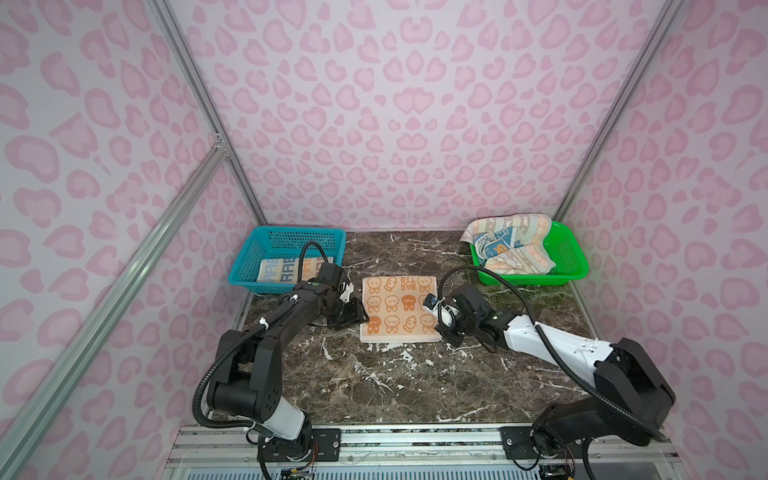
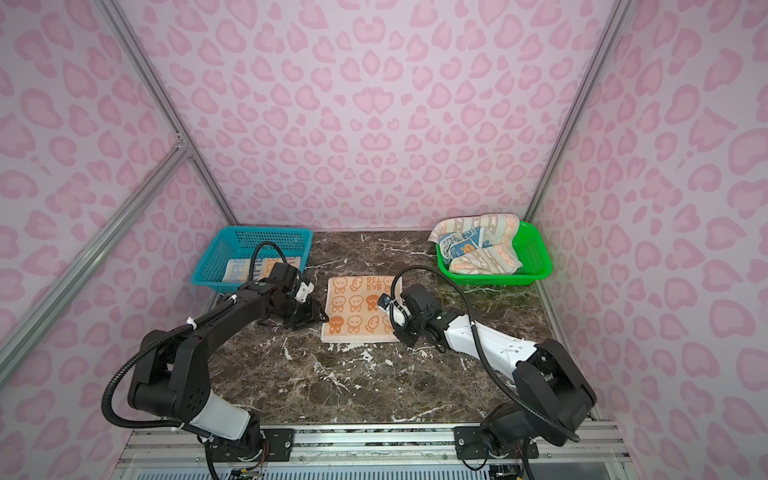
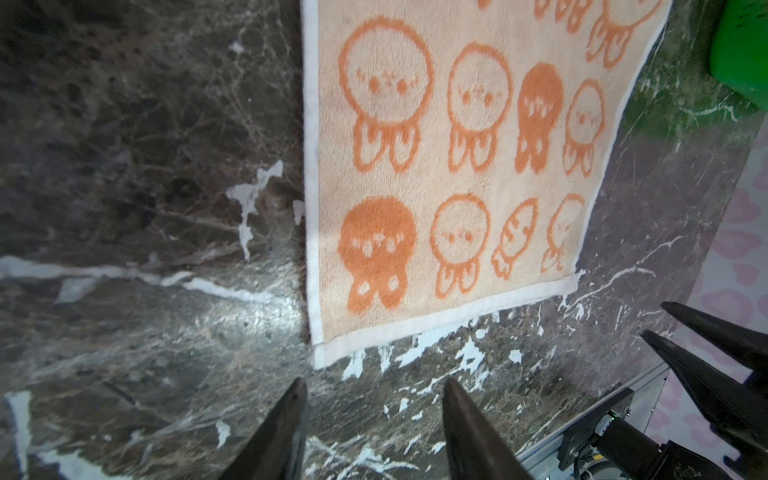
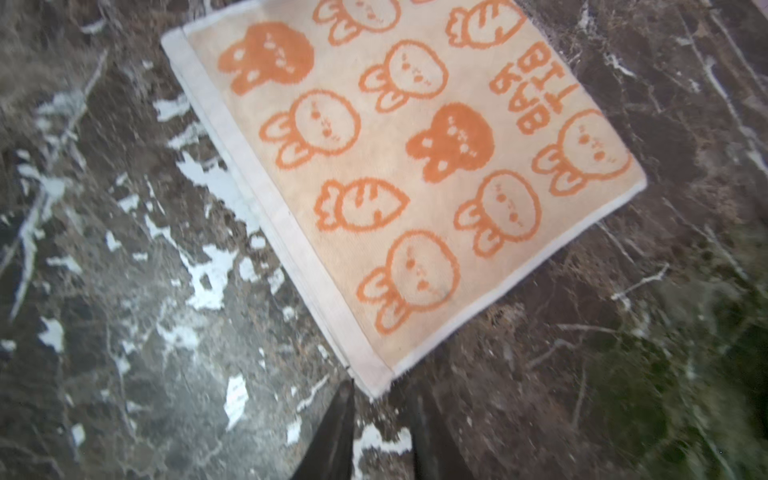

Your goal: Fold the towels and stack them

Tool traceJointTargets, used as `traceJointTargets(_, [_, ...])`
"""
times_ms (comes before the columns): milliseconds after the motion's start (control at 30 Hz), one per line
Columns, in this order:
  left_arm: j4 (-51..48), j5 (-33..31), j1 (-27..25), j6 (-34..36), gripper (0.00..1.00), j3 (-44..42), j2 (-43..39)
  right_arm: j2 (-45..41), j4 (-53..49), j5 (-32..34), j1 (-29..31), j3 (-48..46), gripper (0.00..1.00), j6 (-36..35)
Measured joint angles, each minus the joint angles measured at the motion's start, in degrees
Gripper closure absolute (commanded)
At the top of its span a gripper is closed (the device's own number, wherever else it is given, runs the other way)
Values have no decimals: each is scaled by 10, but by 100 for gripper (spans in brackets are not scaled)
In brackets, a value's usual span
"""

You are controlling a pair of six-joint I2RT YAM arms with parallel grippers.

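Folding now: your bunny towel (image 1: 399,309) lies flat in the middle of the counter (image 1: 395,382), between the two claws. The right wrist view shows doubled layers along its front hem, so you likely have at least one fold in it.
Done so far: one lettered towel (image 1: 282,270) sits folded in the blue basket (image 1: 249,257) at the far left. I judge that your first finished piece.
Left to do: the striped towel (image 1: 528,232) and the blue towel (image 1: 496,245) lie crumpled together in the green basket (image 1: 573,266) at the far right. That leaves you two whole towels, plus whatever the bunny towel needs.
Left claw (image 3: 376,382): partly open and empty, just beside the towel's left edge near its front corner, clear of the cloth.
Right claw (image 4: 384,409): jaws only a sliver apart with nothing between them, tips right at the towel's front right corner. Whether they touch the cloth cannot be told.
Progress: about a quarter finished by my reckoning.
Next call: decide whether this towel wants another fold to match the one in the blue basket, then stack it on top.
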Motion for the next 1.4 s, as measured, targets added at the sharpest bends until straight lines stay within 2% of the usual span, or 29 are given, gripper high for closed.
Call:
traceJointTargets(67, [22,1,-8,-4,63,9,25,42,4,0,0,28,90,46])
traceJointTargets(133, [41,2,-14,-4,75,10,43,71,5,3,2,44,94,84])
traceJointTargets(233, [52,6,-16,-11,91,11,61,87,0,8,6,50,97,113])
traceJointTargets(333, [97,4,-23,-11,97,0,114,120,3,15,19,56,98,143])
traceJointTargets(567, [129,36,-46,-19,97,-43,110,143,-35,27,21,52,100,172])
traceJointTargets(733, [137,37,-71,-20,97,-65,92,132,-20,26,21,29,100,182])
traceJointTargets(900, [116,12,-100,-19,97,-72,73,99,-13,3,18,-12,100,201])
traceJointTargets(1100, [68,-17,-111,-19,94,-76,35,56,-64,-10,29,-41,100,231])
traceJointTargets(1200, [54,-23,-111,-19,89,-65,26,26,-93,-11,29,-55,100,240])
traceJointTargets(1267, [48,-24,-112,-19,82,-51,18,7,-103,-10,21,-53,98,245])
traceJointTargets(1333, [46,-25,-112,-19,74,-30,11,-9,-104,-7,9,-41,91,244])
traceJointTargets(1367, [43,-26,-112,-19,68,-17,9,-17,-102,-3,2,-32,84,244])
traceJointTargets(1400, [42,-28,-112,-18,60,-3,8,-25,-97,0,-5,-25,73,245])
